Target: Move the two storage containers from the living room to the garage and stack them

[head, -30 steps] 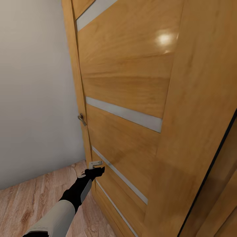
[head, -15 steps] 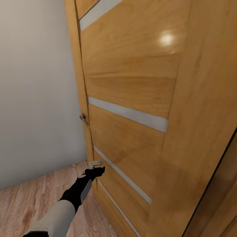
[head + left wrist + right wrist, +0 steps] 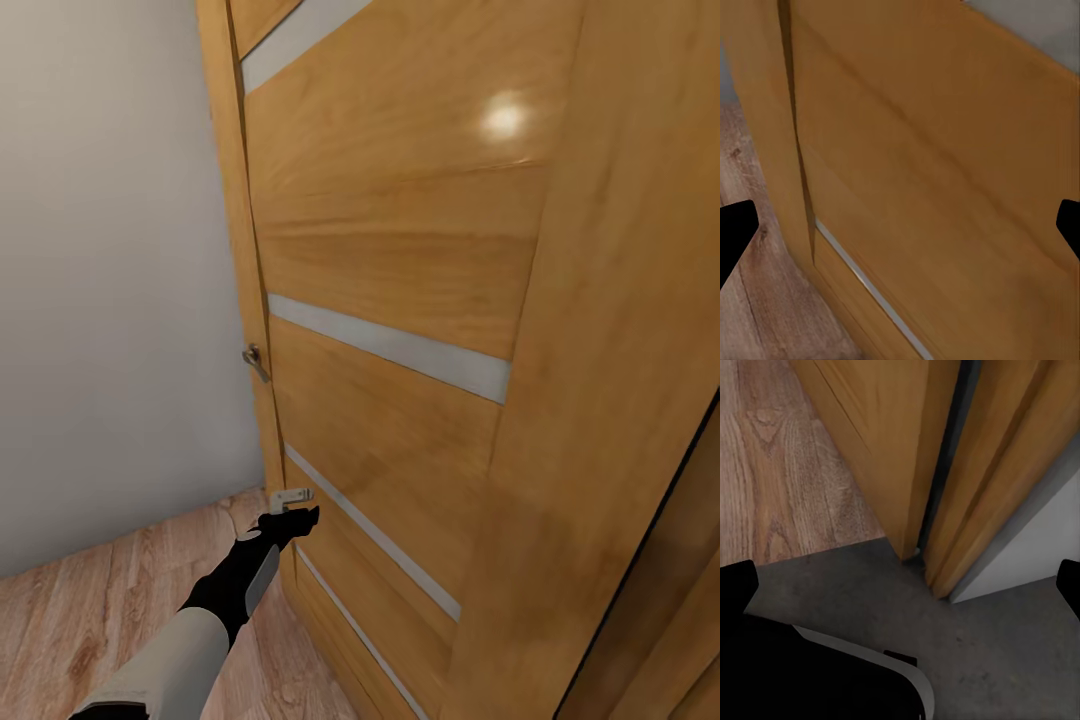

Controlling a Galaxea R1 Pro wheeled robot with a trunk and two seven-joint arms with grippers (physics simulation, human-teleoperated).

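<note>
Left gripper [image 3: 292, 510]: fingers spread, empty, tip at the lower edge of the wooden door [image 3: 400, 250], which blocks the way ahead.
Door handle [image 3: 254, 362]: above the gripper, far left.
Wood-plank floor [image 3: 60, 620]: near left.
Right gripper: fingertips wide apart, empty, over grey concrete [image 3: 1020, 660].
Containers: not in sight.

a glossy honey-orange wooden door [image 3: 400, 250] carries pale grey-white horizontal strips [image 3: 385, 345]. the plain wall [image 3: 110, 280] is light grey. pale wood-plank flooring [image 3: 60, 620] shows brown grain; speckled dark grey concrete floor [image 3: 1005, 660].
</note>
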